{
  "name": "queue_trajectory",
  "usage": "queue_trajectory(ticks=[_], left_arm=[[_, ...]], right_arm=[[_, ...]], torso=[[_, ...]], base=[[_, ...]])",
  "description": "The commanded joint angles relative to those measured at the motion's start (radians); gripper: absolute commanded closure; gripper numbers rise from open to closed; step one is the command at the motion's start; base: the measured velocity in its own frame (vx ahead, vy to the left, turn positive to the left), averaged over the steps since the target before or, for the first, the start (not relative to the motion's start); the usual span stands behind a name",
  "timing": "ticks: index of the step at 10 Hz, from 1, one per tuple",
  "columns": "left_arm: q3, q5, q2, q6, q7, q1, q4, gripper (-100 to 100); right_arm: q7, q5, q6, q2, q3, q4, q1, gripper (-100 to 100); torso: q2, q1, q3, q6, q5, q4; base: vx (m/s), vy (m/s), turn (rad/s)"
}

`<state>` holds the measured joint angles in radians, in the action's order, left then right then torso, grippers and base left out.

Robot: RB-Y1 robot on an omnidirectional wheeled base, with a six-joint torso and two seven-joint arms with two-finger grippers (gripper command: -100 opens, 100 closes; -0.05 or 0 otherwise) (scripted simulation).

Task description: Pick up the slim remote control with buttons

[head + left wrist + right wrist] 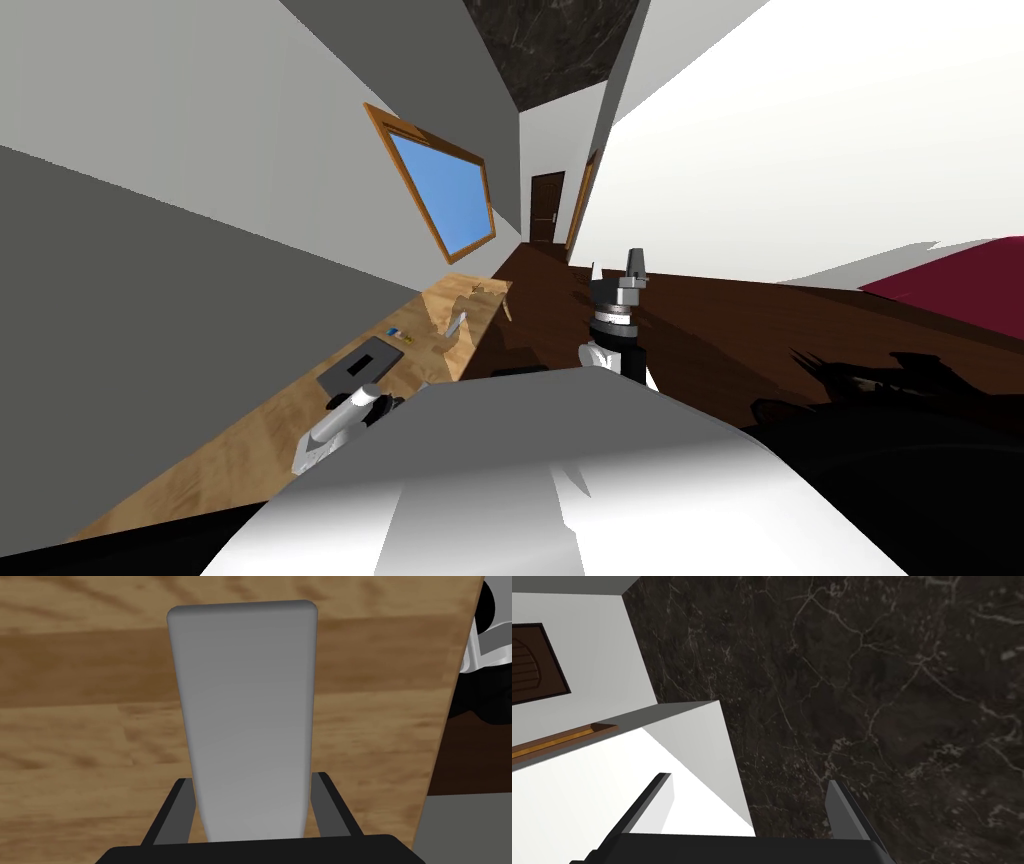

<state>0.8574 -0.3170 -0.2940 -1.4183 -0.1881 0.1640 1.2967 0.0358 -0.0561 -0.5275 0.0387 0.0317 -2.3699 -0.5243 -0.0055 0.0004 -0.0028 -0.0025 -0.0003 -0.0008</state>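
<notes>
Lower left in the head view, our left gripper (pixel 252 778) pinches the slim grey remote (pixel 245 701) by its sides, over the wooden table (pixel 75 726). At frame centre, our right gripper (pixel 747 780) stands raised, fingers spread. Farther along the table lies a dark flat slab (pixel 360 366).

Left gripper (pixel 312 455) hangs low over the wooden table (pixel 230 450) near a dark slab (pixel 352 368); right gripper (pixel 616 268) points up.
</notes>
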Motion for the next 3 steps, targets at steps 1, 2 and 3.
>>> queue_trajectory(ticks=[1, 2, 3], left_arm=[[0.011, -0.006, -0.004, -0.029, 0.007, 0.009, 0.027, 100], [0.007, -0.004, -0.003, -0.016, 0.004, 0.005, 0.014, 100], [0.008, -0.004, -0.004, -0.019, 0.005, 0.005, 0.016, 0]], right_arm=[[0.000, 0.000, 0.000, 0.000, 0.000, 0.000, 0.000, 0], [0.000, 0.000, 0.000, 0.000, 0.000, 0.000, 0.000, 0], [0.000, 0.000, 0.000, 0.000, 0.000, 0.000, 0.000, 0]], torso=[[0.000, 0.000, 0.000, 0.000, 0.000, 0.000], [0.000, 0.000, 0.000, 0.000, 0.000, 0.000], [0.001, 0.001, 0.000, 0.000, 0.000, 0.000]], base=[[0.037, -0.030, 0.017], [0.016, -0.012, 0.006], [0.000, 0.000, 0.000]])
